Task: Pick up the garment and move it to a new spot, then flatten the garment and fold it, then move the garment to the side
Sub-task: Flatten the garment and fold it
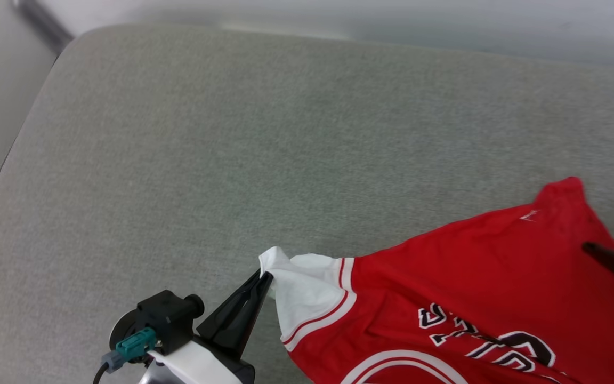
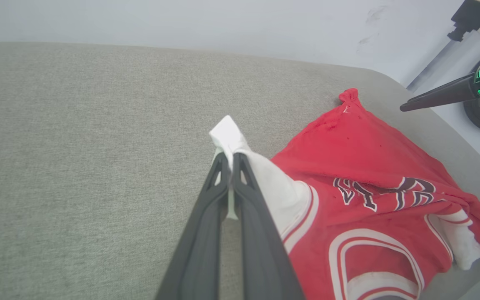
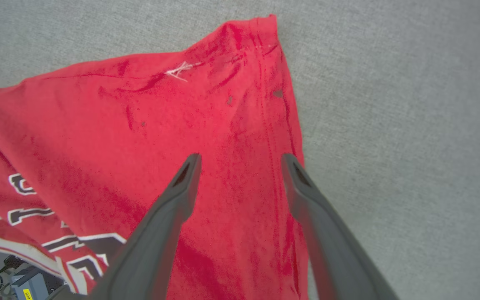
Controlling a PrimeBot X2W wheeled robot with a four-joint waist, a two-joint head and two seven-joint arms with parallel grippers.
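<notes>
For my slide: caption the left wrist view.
The left gripper, shut on the garment by its white sleeve, over grey upholstery.

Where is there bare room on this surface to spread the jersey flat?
The grey fabric-covered surface is bare left of and beyond the left hand, to its far edge. The near right is crowded: the red jersey T-shirt with white sleeves lies bunched there, the open right hand over its corner.

- Shirt (image 1: 472,277): 1, red and white, near right.
- Grippers: 2. Left gripper (image 1: 265,278) near left, right gripper (image 3: 240,160) far right.
- Grey cushion (image 1: 232,133): 1, under the shirt.
</notes>
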